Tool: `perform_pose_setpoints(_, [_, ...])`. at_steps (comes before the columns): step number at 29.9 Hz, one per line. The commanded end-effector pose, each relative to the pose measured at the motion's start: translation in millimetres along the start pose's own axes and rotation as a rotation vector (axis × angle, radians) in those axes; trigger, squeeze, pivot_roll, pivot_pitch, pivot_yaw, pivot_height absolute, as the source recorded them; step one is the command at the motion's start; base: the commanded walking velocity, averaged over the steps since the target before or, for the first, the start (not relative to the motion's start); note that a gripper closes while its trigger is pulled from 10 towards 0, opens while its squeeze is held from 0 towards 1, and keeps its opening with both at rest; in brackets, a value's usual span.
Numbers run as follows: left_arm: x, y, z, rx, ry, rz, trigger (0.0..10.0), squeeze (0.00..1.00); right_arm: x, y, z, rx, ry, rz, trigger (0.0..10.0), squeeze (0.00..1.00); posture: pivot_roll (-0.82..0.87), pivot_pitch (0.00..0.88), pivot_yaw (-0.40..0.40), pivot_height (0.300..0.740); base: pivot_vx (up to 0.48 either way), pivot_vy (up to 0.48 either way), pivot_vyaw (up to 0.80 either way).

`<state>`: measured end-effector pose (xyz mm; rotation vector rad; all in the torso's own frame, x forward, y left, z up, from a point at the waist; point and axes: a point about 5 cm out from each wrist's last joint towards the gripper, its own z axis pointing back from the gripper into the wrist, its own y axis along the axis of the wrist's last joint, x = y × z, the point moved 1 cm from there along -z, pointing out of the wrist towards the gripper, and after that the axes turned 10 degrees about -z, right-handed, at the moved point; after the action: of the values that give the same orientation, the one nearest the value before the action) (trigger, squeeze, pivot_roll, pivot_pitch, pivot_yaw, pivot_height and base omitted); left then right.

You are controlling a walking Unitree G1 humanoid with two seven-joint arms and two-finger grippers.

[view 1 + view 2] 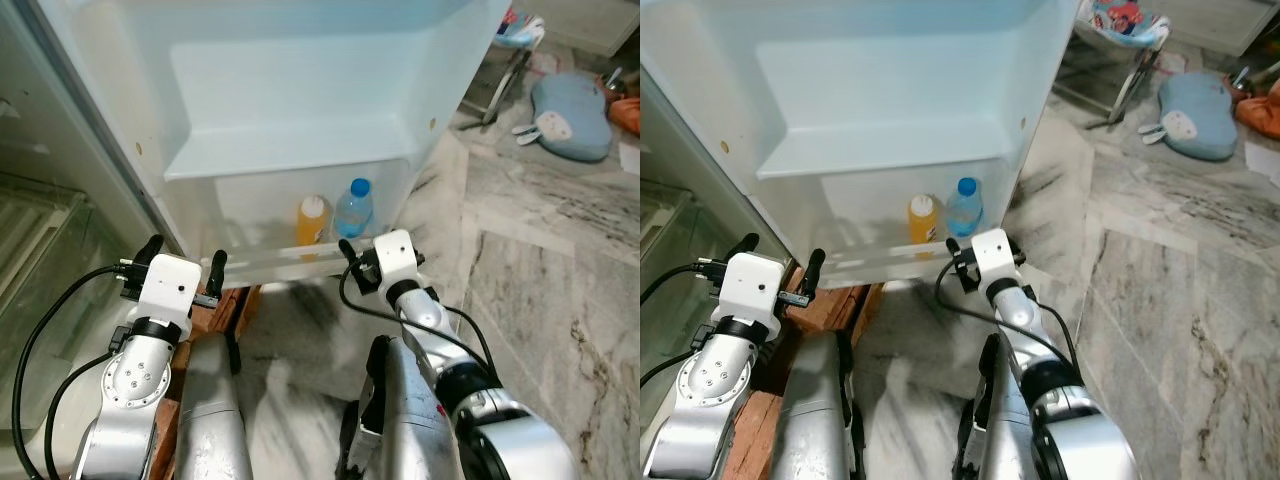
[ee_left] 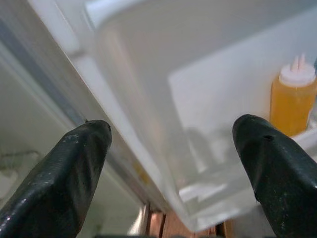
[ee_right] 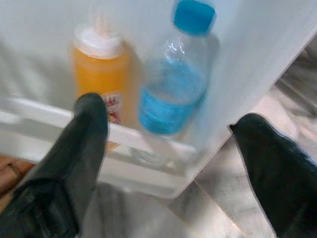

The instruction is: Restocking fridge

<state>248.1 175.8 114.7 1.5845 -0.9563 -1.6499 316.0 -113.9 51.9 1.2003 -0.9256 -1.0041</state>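
Observation:
The fridge door (image 1: 300, 90) stands open in front of me. Its bottom door shelf (image 1: 270, 262) holds an orange bottle (image 1: 313, 218) with a white cap and, beside it, a clear water bottle (image 1: 354, 208) with a blue cap and blue label. My right gripper (image 1: 380, 252) is open just in front of that shelf, facing the water bottle (image 3: 173, 94) and the orange bottle (image 3: 101, 79), and holds nothing. My left gripper (image 1: 183, 264) is open and empty at the hinge-side corner of the same shelf, with the orange bottle (image 2: 293, 99) off to one side.
An empty upper door shelf (image 1: 290, 145) juts out above the bottles. The fridge interior (image 1: 40, 230) lies to the left. Brown wood (image 1: 225, 305) shows under the door. Marble floor (image 1: 540, 300) spreads right, with a blue cushion (image 1: 570, 115) and a baby seat (image 1: 515, 40) farther off.

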Motion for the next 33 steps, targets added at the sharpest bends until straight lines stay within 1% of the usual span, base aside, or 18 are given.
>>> perform_pose_setpoints(1, [2.5, -1.1, 0.7, 0.008, 0.005, 0.003, 10.0, 0.00, 3.2, 6.1, 7.1, 0.022, 0.025, 0.014, 10.0, 1.00, 0.18, 0.049, -0.062, 0.556, 0.000, 0.000, 0.00])
perform_pose_setpoints(2, [2.5, -1.1, 0.7, 0.008, 0.005, 0.003, 10.0, 0.00, 3.2, 6.1, 7.1, 0.022, 0.025, 0.014, 10.0, 1.00, 0.18, 0.049, -0.062, 0.556, 0.000, 0.000, 0.00])
perform_pose_setpoints(3, [3.6, -0.1, -0.2, 0.013, 0.008, 0.021, 10.0, 0.00, 7.3, 7.3, 16.2, 0.033, 0.027, 0.011, 10.0, 1.00, 0.17, 0.039, -0.059, 0.556, 0.000, 0.000, 0.00])
perform_pose_setpoints(4, [4.4, -0.3, -0.8, 0.013, 0.008, 0.030, 10.0, 0.00, 8.9, 7.6, 19.4, 0.035, 0.026, 0.010, 10.0, 1.00, 0.17, 0.031, -0.058, 0.556, 0.000, 0.000, 0.00])
perform_pose_setpoints(7, [5.0, -2.5, -2.0, 0.002, 0.024, 0.044, 10.0, 0.00, 17.4, 12.8, 32.5, 0.085, -0.007, -0.063, 10.0, 1.00, 0.16, 0.000, -0.058, 0.556, 0.000, 0.000, 0.00])
perform_pose_setpoints(11, [4.5, -7.4, 1.4, -0.010, 0.034, 0.049, 10.0, 0.00, 23.6, 17.5, 39.6, 0.145, -0.054, -0.098, 10.0, 1.00, 0.16, 0.000, -0.056, 0.556, 0.000, 0.000, 0.00])
perform_pose_setpoints(12, [4.0, -9.6, 3.2, -0.018, 0.042, 0.055, 10.0, 0.00, 25.5, 18.4, 43.7, 0.154, -0.077, -0.108, 10.0, 0.64, 0.16, 0.000, -0.052, 0.556, 0.000, 0.000, 0.00])
perform_pose_setpoints(13, [3.2, -13.3, 6.2, -0.033, 0.056, 0.061, 10.0, 0.00, 27.4, 19.8, 50.4, 0.164, -0.113, -0.119, 10.0, 0.15, 0.16, 0.000, -0.050, 0.556, 0.000, 0.000, 0.00])
perform_pose_setpoints(14, [3.0, -15.7, 7.8, -0.044, 0.065, 0.072, 10.0, 0.00, 26.4, 22.9, 54.5, 0.182, -0.133, -0.126, 10.0, 0.00, 0.16, 0.000, -0.046, 0.556, 0.000, 0.000, 0.00])
perform_pose_setpoints(16, [3.8, -17.8, 8.4, -0.050, 0.068, 0.084, 10.0, 0.00, 24.7, 23.8, 56.5, 0.186, -0.136, -0.131, 10.0, 0.00, 0.16, 0.000, -0.043, 0.556, 0.000, 0.000, 0.00])
perform_pose_setpoints(19, [6.8, -18.0, 3.8, -0.051, 0.066, 0.104, 10.0, 0.00, 21.9, 27.5, 56.3, 0.190, -0.152, -0.156, 10.0, 0.00, 0.15, 0.000, -0.040, 0.556, 0.000, 0.000, 0.00])
perform_pose_setpoints(20, [8.0, -17.3, 2.0, -0.046, 0.061, 0.106, 10.0, 0.00, 21.3, 28.8, 55.9, 0.190, -0.157, -0.157, 10.0, 0.00, 0.15, 0.000, -0.040, 0.556, 0.000, 0.000, 0.00])
perform_pose_setpoints(21, [11.2, -13.8, -4.8, -0.024, 0.045, 0.101, 10.0, 0.00, 17.1, 36.3, 52.9, 0.221, -0.129, -0.184, 10.0, 0.00, 0.15, 0.000, -0.042, 0.556, 0.000, 0.000, 0.00])
perform_pose_setpoints(23, [12.1, -11.0, -9.7, -0.010, 0.039, 0.100, 10.0, 0.00, 15.4, 40.9, 49.1, 0.234, -0.122, -0.197, 10.0, 0.00, 0.15, 0.000, -0.044, 0.566, 0.000, 0.000, 0.00])
perform_pose_setpoints(25, [12.7, -9.0, -13.7, -0.002, 0.039, 0.106, 10.0, 0.00, 18.6, 44.0, 44.9, 0.237, -0.155, -0.231, 10.0, 0.00, 0.15, 0.000, -0.053, 0.581, 0.000, 0.000, 0.00])
perform_pose_setpoints(30, [18.7, -13.0, -14.2, -0.011, 0.021, 0.116, 10.0, 0.00, 23.9, 36.5, 43.4, 0.204, -0.212, -0.262, 10.0, 0.00, 0.14, 0.000, -0.059, 0.611, 0.000, 0.000, 0.00])
perform_pose_setpoints(32, [22.1, -13.8, -15.7, -0.013, 0.008, 0.129, 10.0, 0.00, 22.5, 37.0, 41.8, 0.202, -0.211, -0.257, 10.0, 0.00, 0.13, 0.000, -0.057, 0.626, 0.000, 0.000, 0.00])
perform_pose_setpoints(33, [24.1, -12.0, -18.3, -0.006, 0.000, 0.142, 10.0, 0.00, 19.7, 41.1, 39.4, 0.215, -0.193, -0.243, 10.0, 0.00, 0.12, 0.000, -0.043, 0.636, 0.000, 0.000, 0.00])
